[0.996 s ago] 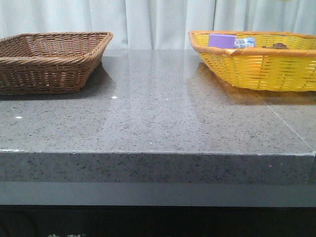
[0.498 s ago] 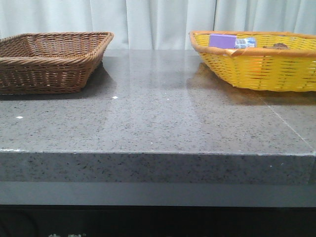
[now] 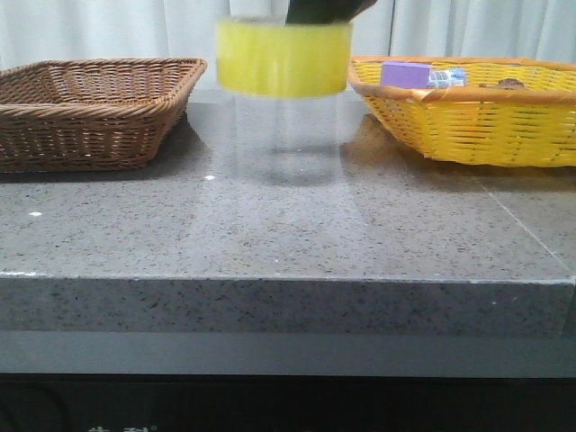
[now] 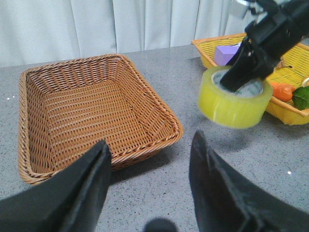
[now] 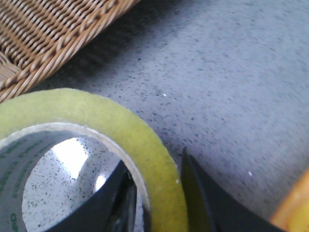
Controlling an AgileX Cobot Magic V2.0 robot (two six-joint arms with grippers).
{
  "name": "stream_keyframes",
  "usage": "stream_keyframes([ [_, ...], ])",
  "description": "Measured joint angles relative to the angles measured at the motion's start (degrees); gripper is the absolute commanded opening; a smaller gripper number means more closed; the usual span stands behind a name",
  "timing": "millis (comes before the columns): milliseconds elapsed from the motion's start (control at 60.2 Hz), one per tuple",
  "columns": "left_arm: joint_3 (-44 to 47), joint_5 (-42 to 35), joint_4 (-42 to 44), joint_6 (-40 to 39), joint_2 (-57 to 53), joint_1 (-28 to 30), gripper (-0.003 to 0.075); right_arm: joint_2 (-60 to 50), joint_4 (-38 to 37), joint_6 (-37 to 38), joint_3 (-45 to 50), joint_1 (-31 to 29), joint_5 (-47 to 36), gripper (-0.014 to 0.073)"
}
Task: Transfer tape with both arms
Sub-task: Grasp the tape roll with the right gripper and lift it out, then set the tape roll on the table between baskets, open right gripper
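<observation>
Grey speckled stone bench (image 3: 288, 225) fills the front view, its near edge bare and glossy, a pale curtain (image 3: 108, 31) hanging behind it.

Nearest in the left wrist view, the left pincer (image 4: 149, 186) hangs high over the bench, its two dark fingers (image 4: 87, 188) spread well apart with nothing between them.

Farther along, on the left side of the bench, a brown wicker basket (image 3: 94, 112) sits flat on the stone; its inside shows only bare weave in the left wrist view.

Mid-bench, between the two baskets and clear above the stone, the tape (image 3: 283, 58) hangs in the air, blurred in the front view, with a faint shadow on the stone below it. Roll lies roughly level, hole up. The right pincer (image 4: 236, 79) comes down from above; one finger goes into the core, the other sits outside the yellow wall, and the pair is clamped on that wall. Right wrist view confirms it: yellow band pinched between two dark fingers (image 5: 111, 203), green print on the white core, bench visible through the hole.

Far right, a yellow wicker basket (image 3: 468, 121) holds a purple box (image 3: 405, 74), an orange item and a green leaf; a small clear object lies beside the box, too small to identify.
</observation>
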Motion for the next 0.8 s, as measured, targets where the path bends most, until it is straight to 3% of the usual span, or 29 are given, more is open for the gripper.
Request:
stream_keyframes([
  [199, 0.0, 0.0, 0.0, 0.0, 0.0, 0.0, 0.0364, -0.8, 0.8, -8.2, 5.8, 0.7, -8.0, 0.0167],
  [631, 0.0, 0.0, 0.0, 0.0, 0.0, 0.0, 0.0364, 4.5, 3.3, -9.7, 6.3, 0.7, -10.6, 0.0174],
  [697, 0.0, 0.0, 0.0, 0.0, 0.0, 0.0, 0.0364, 4.5, 3.4, -9.7, 6.5, 0.7, -10.6, 0.0203],
  [797, 0.0, 0.0, 0.0, 0.0, 0.0, 0.0, 0.0364, 4.5, 3.5, -9.7, 6.5, 0.7, -10.6, 0.0332],
])
